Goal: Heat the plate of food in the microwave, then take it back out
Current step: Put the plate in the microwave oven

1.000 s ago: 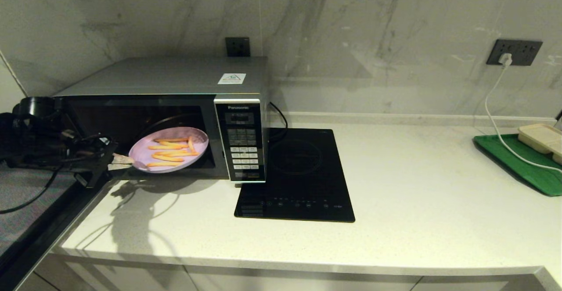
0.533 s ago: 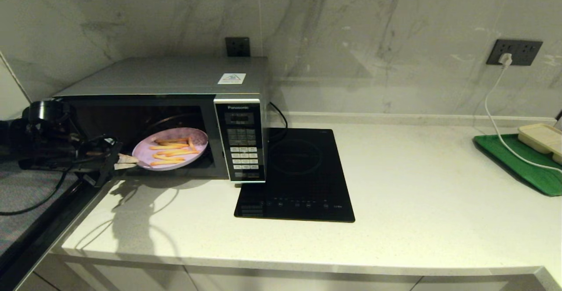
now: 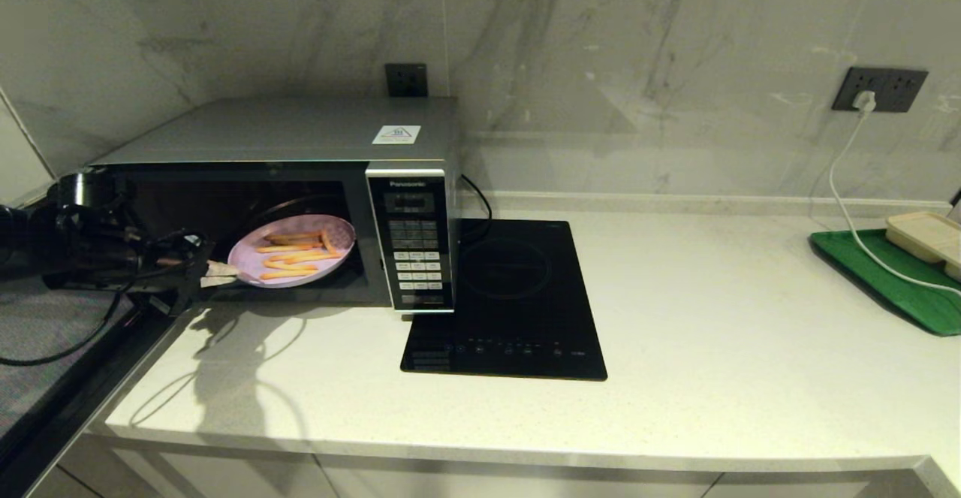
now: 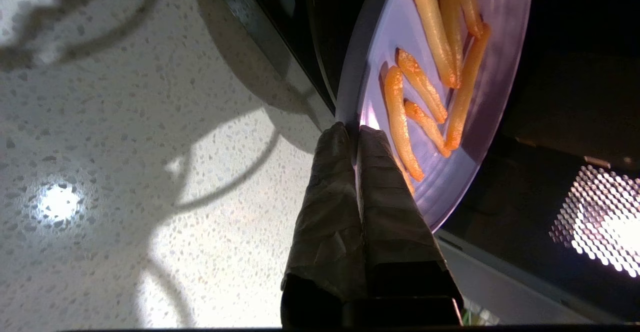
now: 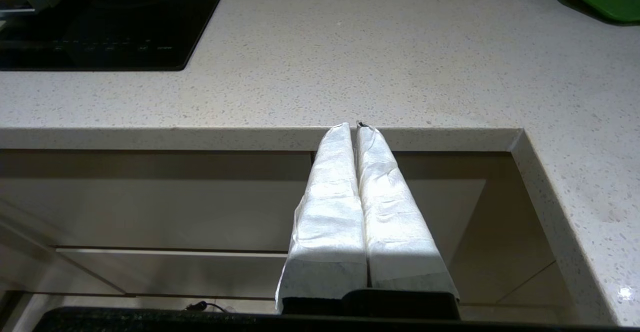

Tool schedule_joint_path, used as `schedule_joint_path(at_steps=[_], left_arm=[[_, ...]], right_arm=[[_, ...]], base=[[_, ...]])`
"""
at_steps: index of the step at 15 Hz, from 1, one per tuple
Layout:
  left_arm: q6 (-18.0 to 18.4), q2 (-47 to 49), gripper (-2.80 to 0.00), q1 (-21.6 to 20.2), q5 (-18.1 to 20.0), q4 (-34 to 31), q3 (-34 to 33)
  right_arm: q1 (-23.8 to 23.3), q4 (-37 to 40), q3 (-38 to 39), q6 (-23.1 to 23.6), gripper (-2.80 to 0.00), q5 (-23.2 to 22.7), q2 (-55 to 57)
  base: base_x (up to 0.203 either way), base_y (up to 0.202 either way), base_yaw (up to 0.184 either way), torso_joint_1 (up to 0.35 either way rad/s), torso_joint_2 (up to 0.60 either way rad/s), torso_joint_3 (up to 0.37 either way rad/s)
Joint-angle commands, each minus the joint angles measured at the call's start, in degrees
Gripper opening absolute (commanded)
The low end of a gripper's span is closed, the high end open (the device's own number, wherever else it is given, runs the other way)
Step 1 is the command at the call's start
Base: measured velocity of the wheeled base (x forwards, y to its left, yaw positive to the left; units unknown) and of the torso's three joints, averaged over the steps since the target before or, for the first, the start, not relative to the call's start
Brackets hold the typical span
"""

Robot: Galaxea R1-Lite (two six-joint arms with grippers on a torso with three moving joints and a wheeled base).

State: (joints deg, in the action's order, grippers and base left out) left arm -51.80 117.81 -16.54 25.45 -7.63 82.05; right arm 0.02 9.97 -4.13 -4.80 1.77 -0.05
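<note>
Since a second ago the plate of food has slid deeper into the microwave, carried by the left gripper, and now sits further up and back in the dark cavity. The gripper's 2 padded fingers are pinched tight on the plate's near rim, so the plate reaches straight out ahead of the fingertips, into the oven.

As I judge it, the task is early: the door stands open, the plate is mostly inside but looks as if it is held rather than set down, and releasing it, shutting the door, heating and fetching it out again are all left.

The plate is round, so it has no long axis of its own; it looks roughly level, tipped slightly. The 7 or so fries lie mostly parallel, running crosswise to the cavity opening in the head view, and away from the fingertips in the left wrist view.

The right gripper hangs clamped on nothing, off the front edge of the counter, well away from the oven.
</note>
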Motion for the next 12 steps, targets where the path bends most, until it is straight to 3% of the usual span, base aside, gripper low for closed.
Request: schedule_joint_path(at_steps=[1,12], left_arm=[[-1.08,0.96,-2.8,0.83,-0.86,1.49,0.03],[-3.11,2.47,-2.8,1.48,-1.3,2.75,2.01]], right_arm=[[0.0,0.05,0.0,-0.04,-2.8,-0.01,0.05],[-0.02,0.05,0.0,-0.04,-2.8,0.04,0.05]], base=[[0.0,0.0,0.0,0.0,0.0,0.0],[0.0,0.0,0.0,0.0,0.0,0.0]])
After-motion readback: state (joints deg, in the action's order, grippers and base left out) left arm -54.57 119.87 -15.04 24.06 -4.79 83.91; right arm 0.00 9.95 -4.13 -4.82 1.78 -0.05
